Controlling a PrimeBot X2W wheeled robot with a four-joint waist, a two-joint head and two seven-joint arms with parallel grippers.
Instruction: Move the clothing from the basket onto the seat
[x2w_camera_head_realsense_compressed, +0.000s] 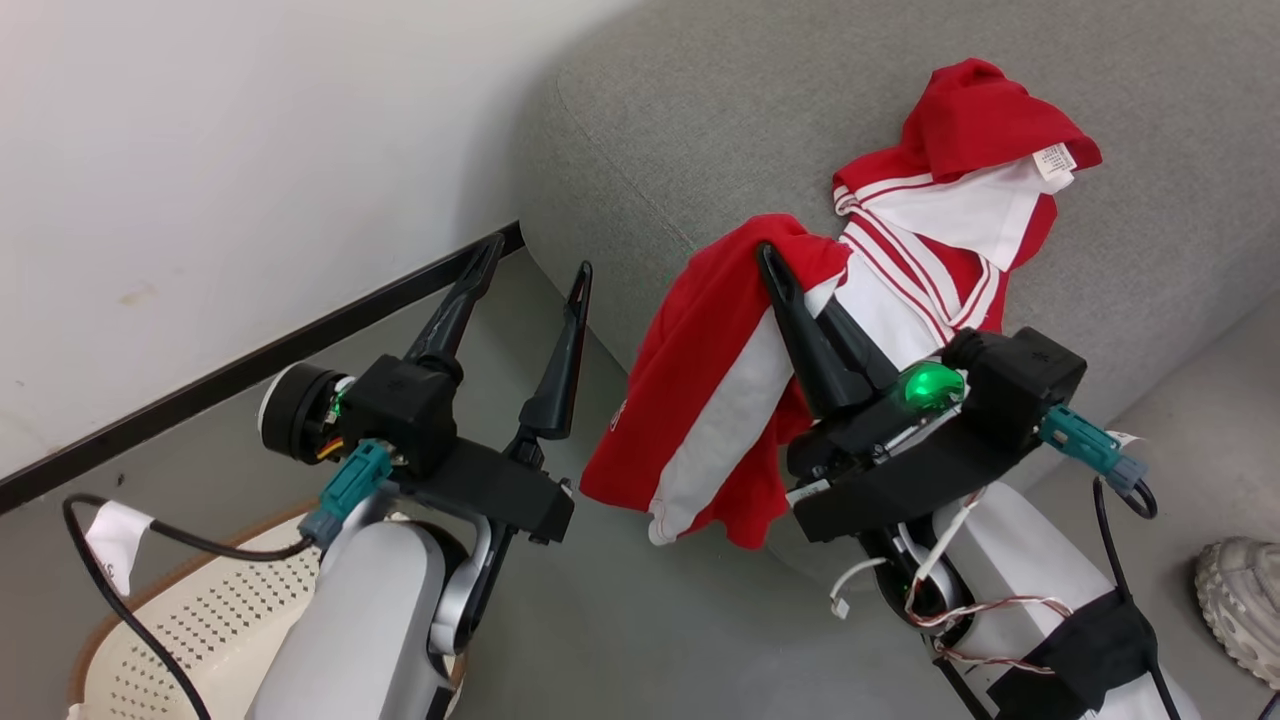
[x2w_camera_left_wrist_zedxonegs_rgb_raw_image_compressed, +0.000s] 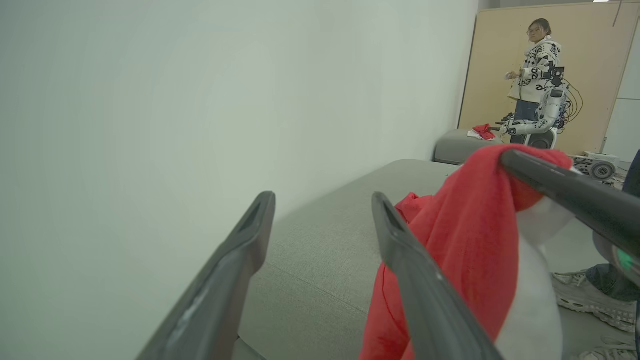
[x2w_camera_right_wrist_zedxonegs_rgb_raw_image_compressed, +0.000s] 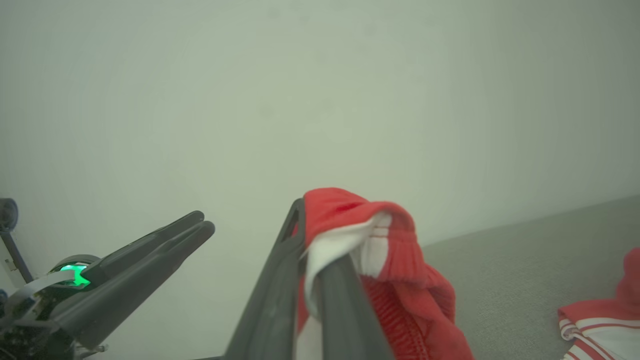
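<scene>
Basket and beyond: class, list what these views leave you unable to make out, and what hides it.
- Basket, head view: its inside is covered by the left forearm and cut by the bottom edge; its contents can't be seen.
- Held clothing, right wrist view: lower part cut off by the bottom edge.
- Tag, head view: print too small to read.
- Shoe, head view: cut by the right edge.
</scene>
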